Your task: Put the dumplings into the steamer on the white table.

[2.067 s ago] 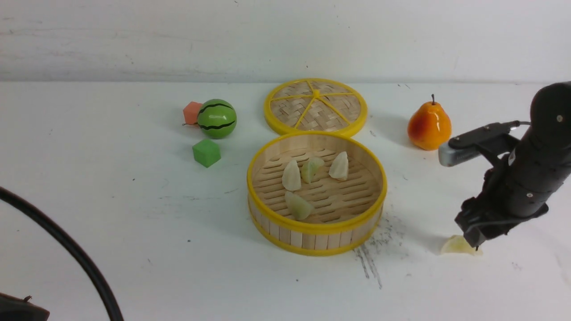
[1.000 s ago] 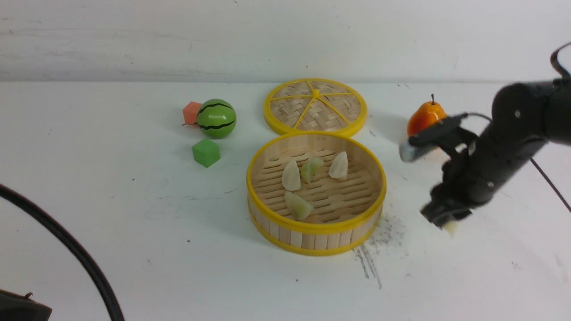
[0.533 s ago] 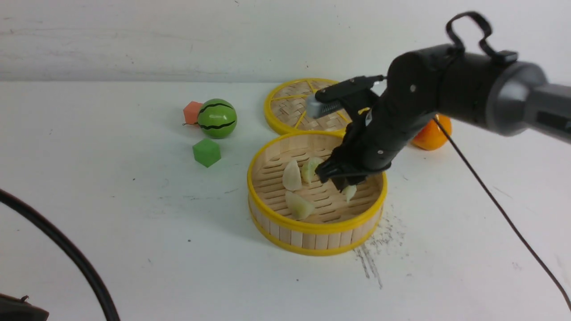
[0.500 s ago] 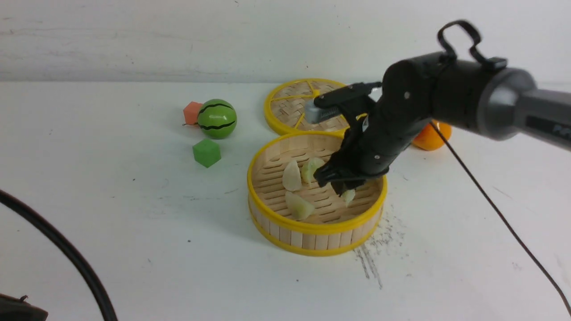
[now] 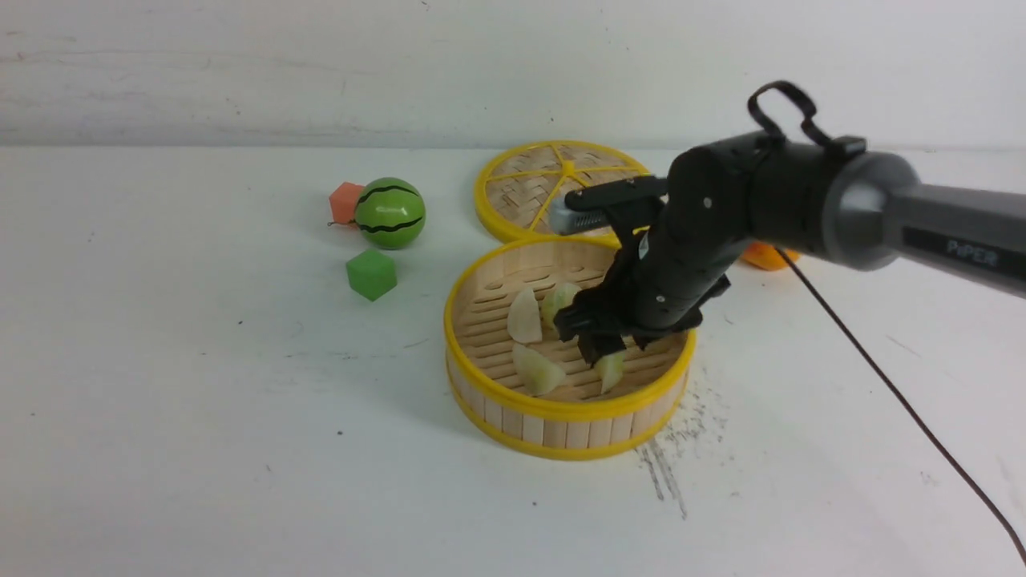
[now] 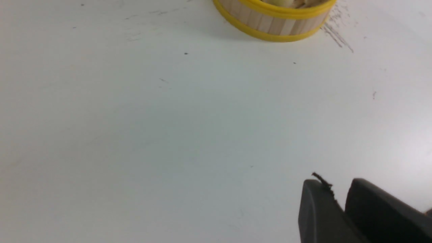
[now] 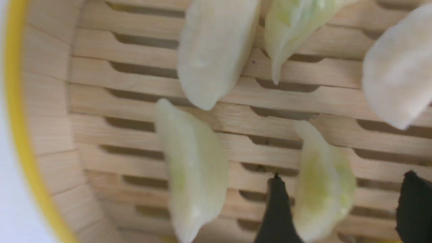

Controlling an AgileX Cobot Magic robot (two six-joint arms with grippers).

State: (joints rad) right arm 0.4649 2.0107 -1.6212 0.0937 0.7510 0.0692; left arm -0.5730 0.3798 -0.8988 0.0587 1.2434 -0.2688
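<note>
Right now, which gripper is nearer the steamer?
Right. The right gripper is inside the steamer, over a dumpling. The left gripper sits well short of it, over bare table.

right arm extended | right tool [image 5: 603, 346] spread | left tool [image 6: 341, 206] nearly closed

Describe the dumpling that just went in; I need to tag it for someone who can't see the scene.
Find the round bamboo steamer with yellow rims in the middle of the white table. Inside it, look at the near right part of the slatted floor, under the black right claw. The dumpling there lies between the claw's spread fingers, alone to the right of the one at the near rim; the others sit farther back.
</note>
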